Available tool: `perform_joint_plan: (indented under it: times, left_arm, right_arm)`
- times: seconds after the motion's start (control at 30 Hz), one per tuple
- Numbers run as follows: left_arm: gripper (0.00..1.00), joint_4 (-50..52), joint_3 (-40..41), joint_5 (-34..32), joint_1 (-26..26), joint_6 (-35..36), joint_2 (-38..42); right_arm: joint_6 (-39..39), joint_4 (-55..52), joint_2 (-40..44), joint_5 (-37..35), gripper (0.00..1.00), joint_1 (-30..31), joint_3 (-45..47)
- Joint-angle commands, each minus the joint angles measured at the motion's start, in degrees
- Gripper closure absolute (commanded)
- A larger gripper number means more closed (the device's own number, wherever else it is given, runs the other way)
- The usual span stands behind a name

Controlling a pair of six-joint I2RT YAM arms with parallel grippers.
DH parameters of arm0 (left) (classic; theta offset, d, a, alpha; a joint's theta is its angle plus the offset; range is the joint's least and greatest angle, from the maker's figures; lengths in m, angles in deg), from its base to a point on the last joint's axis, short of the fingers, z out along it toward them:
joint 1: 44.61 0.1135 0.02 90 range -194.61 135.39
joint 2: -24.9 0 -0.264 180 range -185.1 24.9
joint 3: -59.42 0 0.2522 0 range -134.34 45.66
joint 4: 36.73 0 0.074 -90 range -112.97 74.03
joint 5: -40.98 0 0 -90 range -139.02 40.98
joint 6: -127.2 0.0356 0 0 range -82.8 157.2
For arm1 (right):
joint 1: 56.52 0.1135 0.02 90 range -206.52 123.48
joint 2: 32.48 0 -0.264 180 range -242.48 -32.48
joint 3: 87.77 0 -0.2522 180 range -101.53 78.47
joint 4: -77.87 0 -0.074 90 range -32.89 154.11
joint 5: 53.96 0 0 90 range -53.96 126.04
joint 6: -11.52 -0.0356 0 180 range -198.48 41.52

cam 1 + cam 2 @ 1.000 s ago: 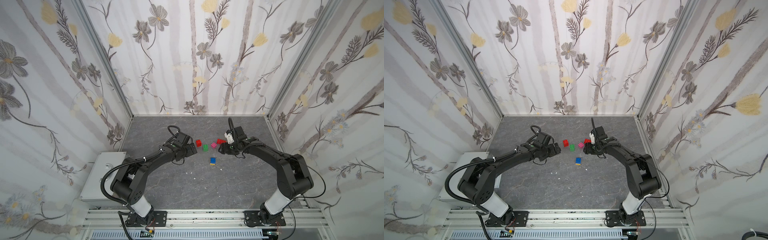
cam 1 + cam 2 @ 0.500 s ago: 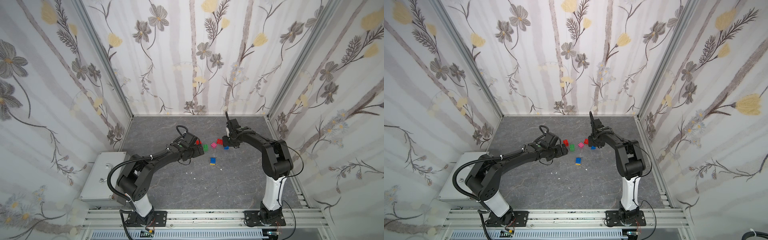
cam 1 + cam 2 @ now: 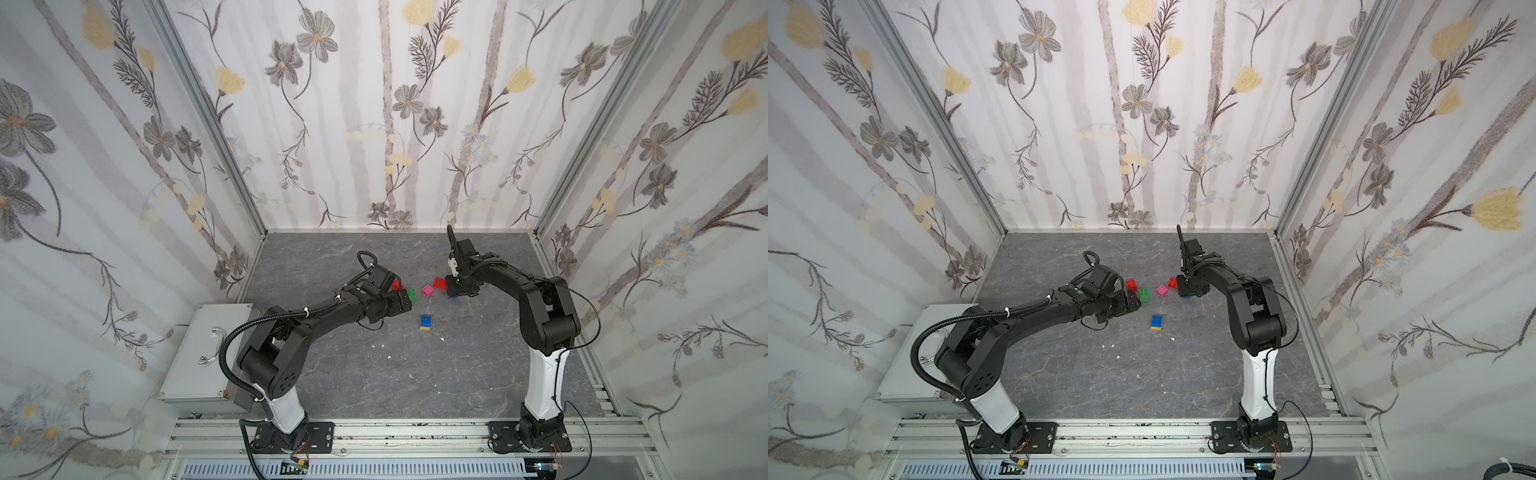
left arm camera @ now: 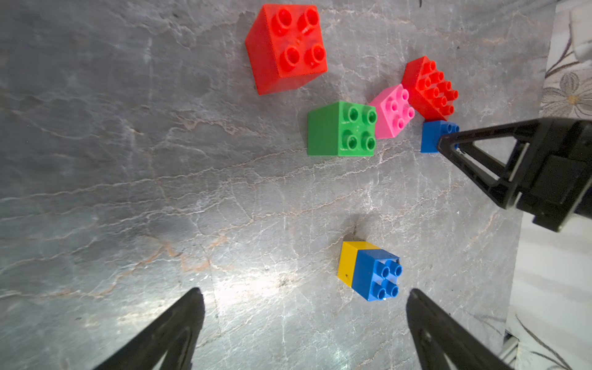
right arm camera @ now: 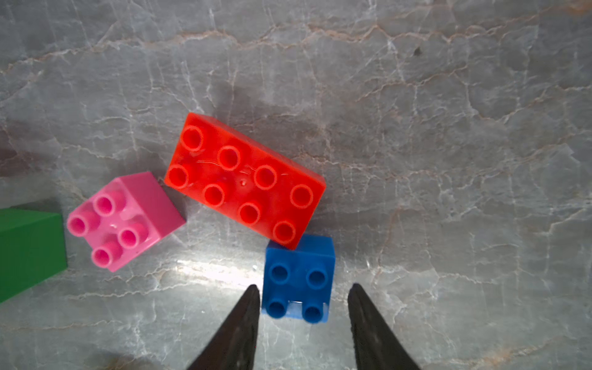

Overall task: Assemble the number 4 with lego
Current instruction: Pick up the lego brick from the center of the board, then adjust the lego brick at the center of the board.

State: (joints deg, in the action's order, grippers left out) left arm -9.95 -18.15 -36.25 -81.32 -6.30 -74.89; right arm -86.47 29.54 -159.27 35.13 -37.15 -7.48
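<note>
Grey marbled tabletop (image 3: pixel 415 386) carries scattered lego (image 4: pixel 341 129), white scraps (image 3: pixel 441 338).

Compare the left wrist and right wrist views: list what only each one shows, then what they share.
Only left wrist: the small red brick, the blue-on-yellow pair, and the left gripper, open.
Only right wrist: both fingertips of the right gripper flanking the single blue brick, open, with a gap on one side.
Both: that blue brick, the long red brick, the pink brick, the grey table, and the green brick, whole in the left wrist view but cut off in the right wrist view.
</note>
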Motion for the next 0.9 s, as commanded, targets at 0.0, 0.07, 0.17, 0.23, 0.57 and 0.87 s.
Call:
perform_joint_plan:
  times: [0.0,0.07,0.17,0.23,0.57,0.87]
  left_arm:
    - [0.00,-4.3,-0.8,7.3,-0.3,0.5,-1.0]
    - [0.00,-6.3,-1.0,10.9,-0.5,0.0,-2.1]
    - [0.00,-9.5,-1.1,15.0,-1.3,-1.3,-3.9]
    - [0.00,-11.5,-1.4,17.3,-2.0,-2.1,-5.4]
    - [0.00,-15.9,-5.5,21.2,-4.2,-4.5,-11.7]
    - [0.00,-18.3,-6.2,25.1,-5.5,-6.3,-12.9]
  right_arm:
    - [1.0,0.7,-1.0,1.1,0.58,0.0,-1.0]
    - [0.8,0.7,-1.4,1.1,0.61,0.0,-1.4]
    - [0.5,0.8,-1.8,1.3,0.66,0.0,-1.9]
    - [0.3,0.8,-1.3,1.3,0.72,0.0,-1.7]
    - [-3.0,5.3,12.8,4.4,0.82,0.1,11.5]
    - [-8.3,10.7,22.9,13.0,0.97,1.4,23.5]
